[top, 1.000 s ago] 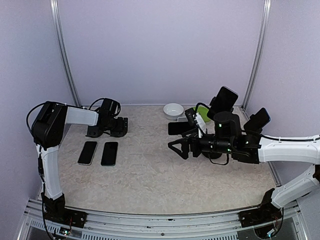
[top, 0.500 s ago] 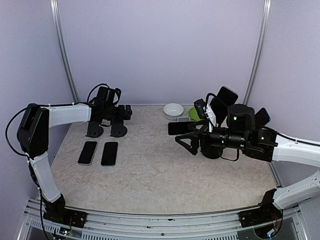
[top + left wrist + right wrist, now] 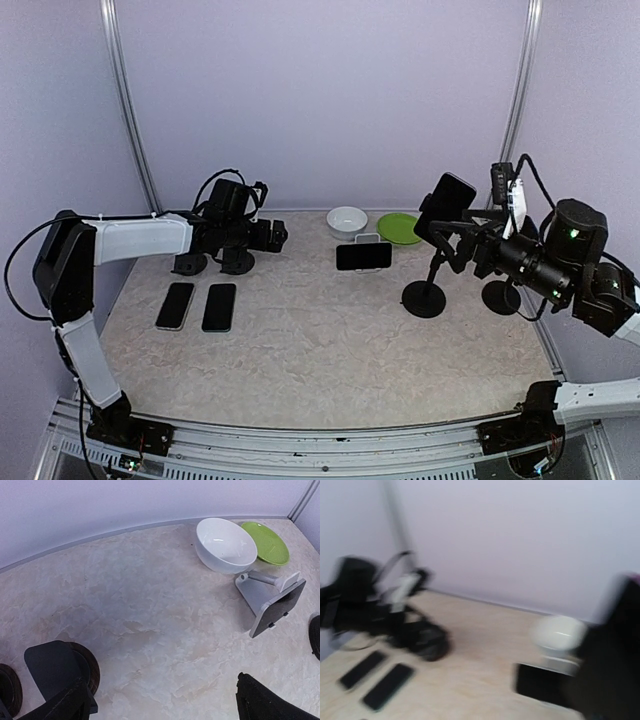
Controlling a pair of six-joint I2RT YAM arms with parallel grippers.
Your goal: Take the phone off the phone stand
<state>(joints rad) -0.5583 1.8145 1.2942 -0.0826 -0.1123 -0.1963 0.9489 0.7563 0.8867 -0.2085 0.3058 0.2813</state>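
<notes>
**Right hand**: released, the fingers held apart and nothing gripped. It is raised above the right side of the tabletop, at the lower right edge of the phone. Contact with the phone cannot be told. Its own wrist view is smeared by motion blur.

**Phone:** black, carried tilted at the top of the phone stand, clear of the tabletop and not yet removed.

**Phone stand:** black, with a round base and a thin stem, set right of centre.

**Second round black base**: found just right of the phone stand and partly hidden behind the right arm. Its upper part cannot be seen.

**Grey stand**: placed left of the phone stand, near the middle of the tabletop. A second phone is held on it lengthwise.

**White bowl** and **green plate**: set side by side behind the grey stand, close to the back wall.

**Left hand**: released and empty, the fingers spread wide. It is held low over the back left of the tabletop and is pointed towards the white bowl.

**Pair of black stands**: located beside the left arm, at the back left.

**Two flat phones**: laid side by side on the tabletop, in front of the pair of black stands.
</notes>
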